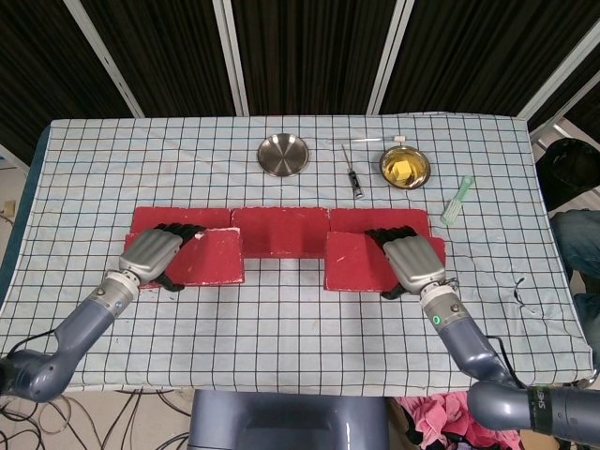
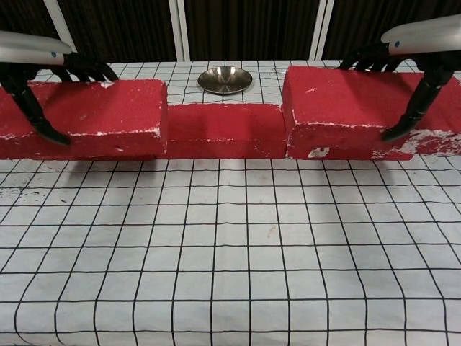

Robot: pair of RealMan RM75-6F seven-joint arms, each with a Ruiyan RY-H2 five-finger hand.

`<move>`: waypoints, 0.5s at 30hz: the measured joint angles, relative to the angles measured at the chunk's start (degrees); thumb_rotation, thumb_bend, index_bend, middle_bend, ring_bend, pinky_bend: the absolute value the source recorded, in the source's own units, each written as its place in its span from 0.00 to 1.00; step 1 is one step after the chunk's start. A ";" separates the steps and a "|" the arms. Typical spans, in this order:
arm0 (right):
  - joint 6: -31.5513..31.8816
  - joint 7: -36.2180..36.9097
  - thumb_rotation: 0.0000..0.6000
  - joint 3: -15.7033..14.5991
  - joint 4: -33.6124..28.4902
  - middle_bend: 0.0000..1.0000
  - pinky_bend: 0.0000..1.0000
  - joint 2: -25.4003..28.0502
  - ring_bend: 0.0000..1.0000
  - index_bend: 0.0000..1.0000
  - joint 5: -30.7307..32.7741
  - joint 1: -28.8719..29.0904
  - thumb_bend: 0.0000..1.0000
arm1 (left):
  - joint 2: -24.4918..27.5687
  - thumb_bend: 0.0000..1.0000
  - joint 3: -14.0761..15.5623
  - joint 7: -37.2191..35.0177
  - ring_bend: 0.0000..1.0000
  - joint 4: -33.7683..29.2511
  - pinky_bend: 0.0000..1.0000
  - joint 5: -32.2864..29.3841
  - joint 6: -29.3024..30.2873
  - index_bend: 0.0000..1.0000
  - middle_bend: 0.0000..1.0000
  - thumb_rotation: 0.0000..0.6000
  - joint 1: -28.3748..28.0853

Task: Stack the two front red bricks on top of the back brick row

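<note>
Two robot hands are holding a red brick each above a checked tablecloth [image 1: 281, 319]. The left hand [image 1: 153, 254] is gripping the left red brick [image 1: 202, 257], its dark fingers [image 2: 85, 67] curling over the far edge and its thumb pressing the near face. The right hand [image 1: 412, 262] is gripping the right red brick [image 1: 361, 261] the same way, with fingers hooked over the back edge. In the chest view both bricks are riding above the table, higher than the top of the back brick row [image 1: 279, 230], which is lying partly beneath the fingertips of both hands. Whether either brick is touching the row cannot be told. Farther beyond the hands, an empty steel bowl [image 1: 283, 154], a steel bowl holding something yellow [image 1: 405, 169], a dark-handled tool [image 1: 354, 177] and a green brush [image 1: 457, 200] are resting on the cloth.
</note>
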 measured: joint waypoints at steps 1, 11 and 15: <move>-1.01 0.10 1.00 0.37 0.64 0.22 0.13 0.00 0.14 0.16 1.00 0.70 0.03 | 0.05 0.30 -0.46 -0.11 0.13 0.63 0.22 -0.35 -0.51 0.16 0.21 1.00 -0.49; -11.27 -1.40 1.00 1.96 15.25 0.22 0.13 -3.98 0.14 0.16 13.58 11.72 0.03 | -2.15 0.30 -4.08 -7.20 0.13 12.51 0.22 -0.17 -9.23 0.16 0.21 1.00 -4.81; -13.94 -2.35 1.00 1.63 20.15 0.22 0.13 -6.57 0.14 0.16 15.22 15.41 0.03 | -3.09 0.30 -4.83 -10.61 0.13 16.85 0.22 2.02 -12.40 0.16 0.21 1.00 -5.82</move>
